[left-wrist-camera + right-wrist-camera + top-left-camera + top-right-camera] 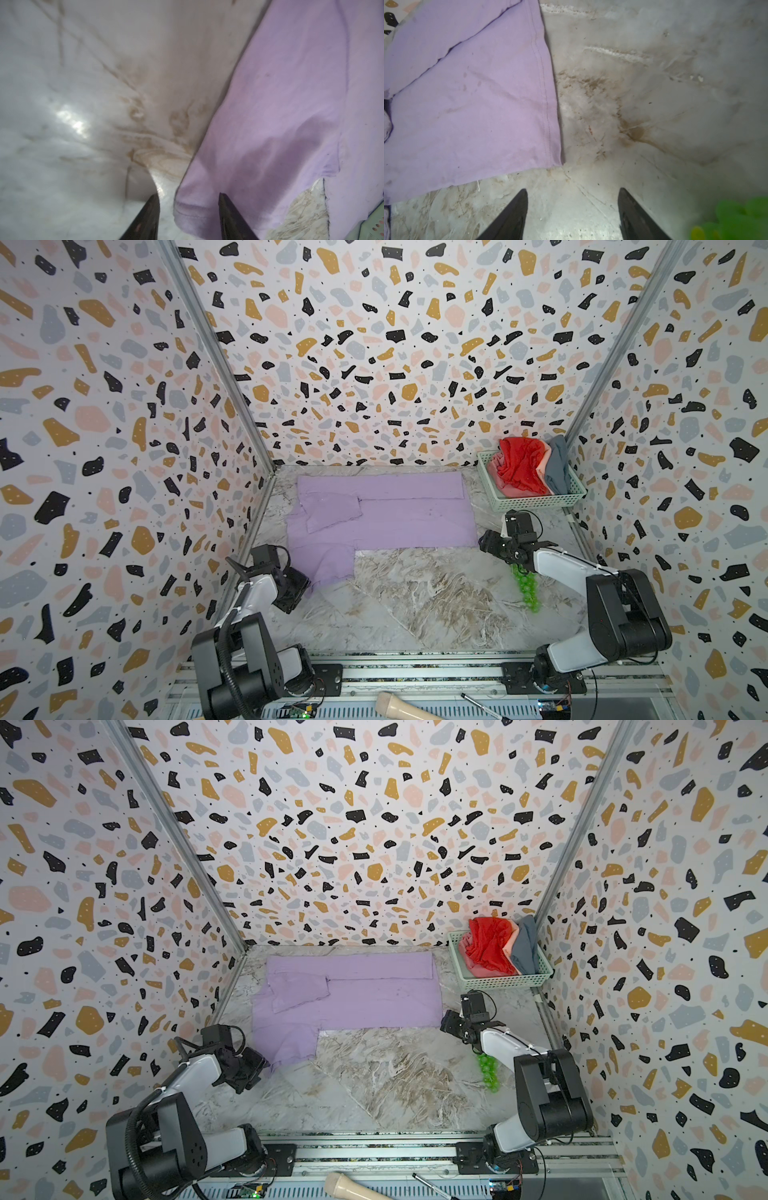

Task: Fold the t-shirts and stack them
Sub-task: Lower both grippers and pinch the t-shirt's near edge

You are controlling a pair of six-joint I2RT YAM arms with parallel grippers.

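Note:
The lavender t-shirt (395, 518) (365, 998) lies flat on the marble table, its far edge folded in and one sleeve folded over its left part. My left gripper (305, 585) (261, 1067) sits low at the shirt's near-left corner. In the left wrist view its jaws (188, 196) stand apart with the hemmed lavender corner (193, 209) between them, not pinched. My right gripper (484, 541) (444, 1023) is open over bare table, just off the shirt's near-right corner (550, 153). The red (521, 464), salmon pink (519, 491) and blue-grey (559, 468) t-shirts lie heaped in the basket.
The pale green mesh basket (536, 502) (498, 982) stands in the far right corner. A string of green beads (525, 587) (737, 218) lies under the right arm. Patterned walls close in three sides. A beige handle (399, 703) rests on the front rail.

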